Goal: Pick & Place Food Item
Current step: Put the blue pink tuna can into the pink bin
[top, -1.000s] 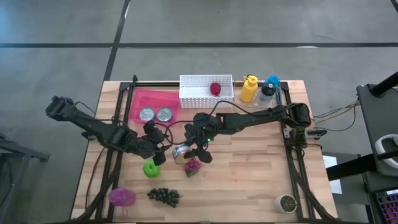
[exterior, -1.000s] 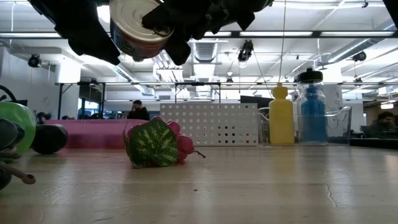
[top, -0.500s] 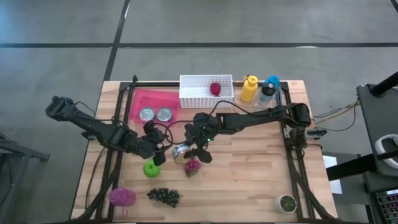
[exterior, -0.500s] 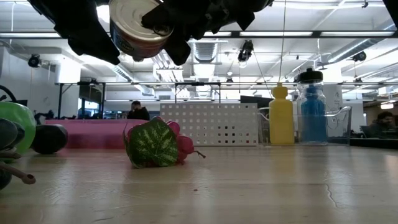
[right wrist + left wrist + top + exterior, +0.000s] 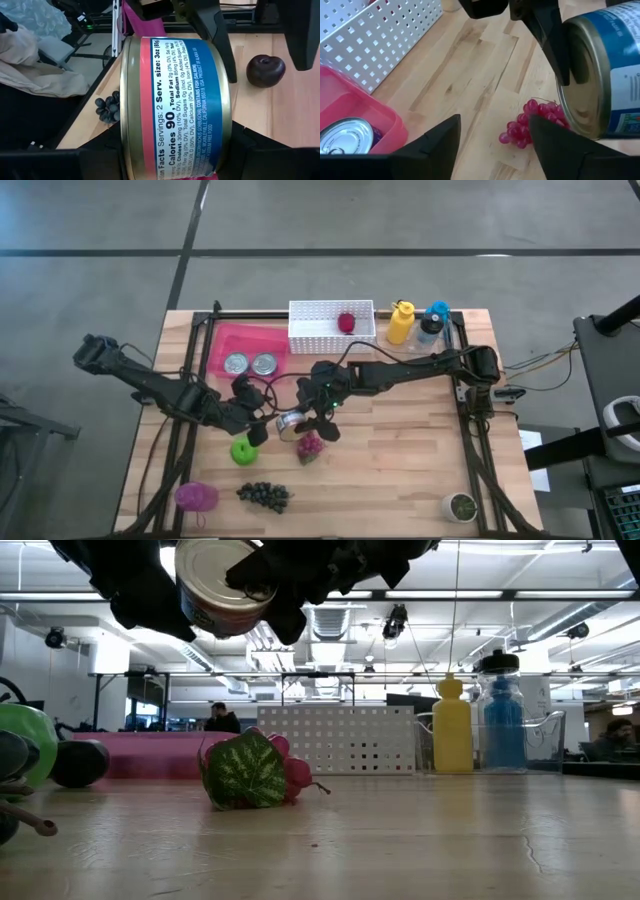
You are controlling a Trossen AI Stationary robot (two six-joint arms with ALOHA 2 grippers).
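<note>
Held aloft at frame centre, the can [image 5: 290,422] is clamped by the right gripper [image 5: 306,420]; the left gripper's [image 5: 252,418] fingers are spread beside it, ready for handover.

This is a robotics lab in a big open-plan industrial hall; a wooden table [image 5: 400,450] stands on a grey concrete floor [image 5: 400,220] crossed by dark lines; a black metal frame [image 5: 470,430] runs along the table's edges; overhead hang fluorescent strip lights [image 5: 560,595] and exposed ducts; far back a person [image 5: 222,718] sits among desks; cables [image 5: 535,365] trail off the table's right edge towards more equipment.
</note>
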